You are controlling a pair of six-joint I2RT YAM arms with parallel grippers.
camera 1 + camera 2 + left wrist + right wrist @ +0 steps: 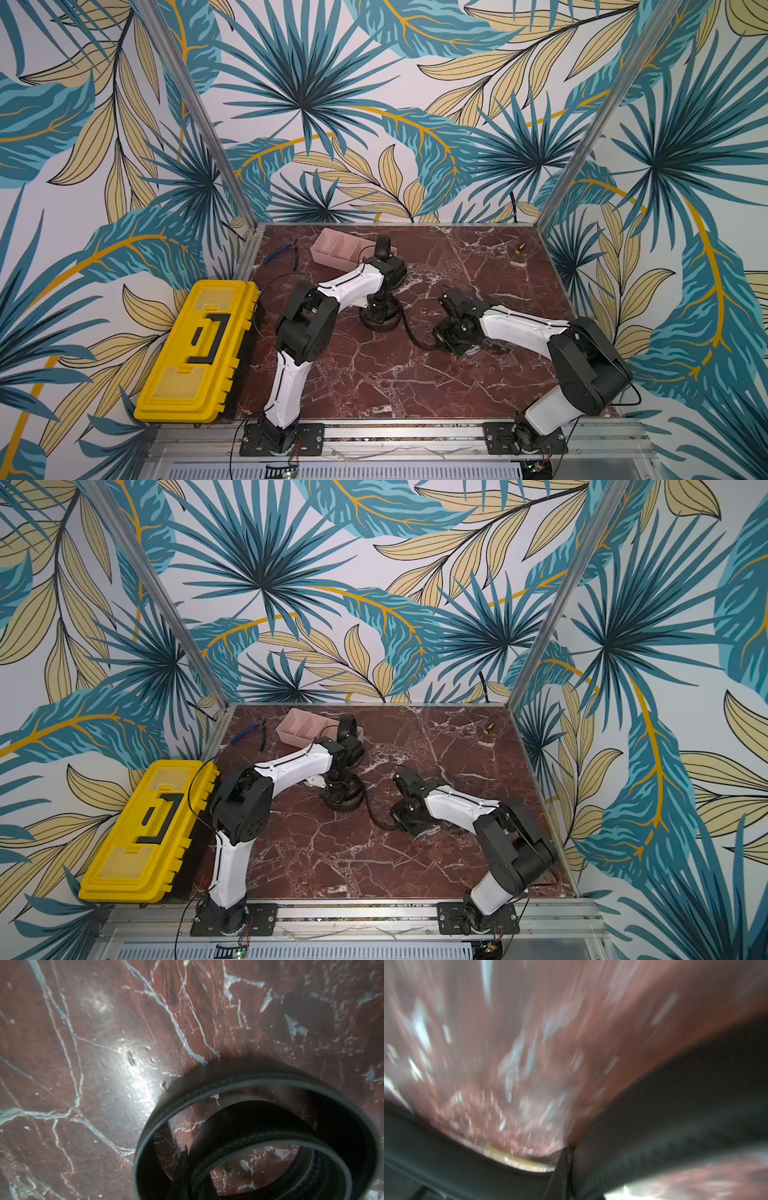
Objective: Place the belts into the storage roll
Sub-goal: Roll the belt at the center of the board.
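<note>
Top views: pink tray (332, 246) sits on the tabletop (374, 382) near the back edge, upper centre of frame. One belt, rolled tight (383, 245), stands on edge at the tray's right end. It looks to be in the end compartment, but the left arm hides its base. In both top views the other belt, a loose coil (380, 318), lies on the tabletop in front of the tray, mid frame, directly under the left arm's wrist. A strap tail curves off the loose coil to the right and reaches the right arm's tip.

Left wrist view: the loose coil (259, 1088) fills the lower right of the frame, with an outer loop and a smaller inner loop, lying on red marble. The left fingers (179, 1172) are clenched together, tips down inside the outer loop and just beside the inner one. I cannot tell whether they pinch a layer of strap.

Right wrist view: heavy blur. The right fingers (562, 1178) are at bottom centre, pressed together on the black strap, which runs out to both sides of them, low over the tabletop.

Other items in a top view: a yellow toolbox (195, 353), closed, at the tabletop's left edge; blue-handled pliers (282, 253) left of the tray; a small screwdriver (519, 248) at the back right, well apart from everything else.
</note>
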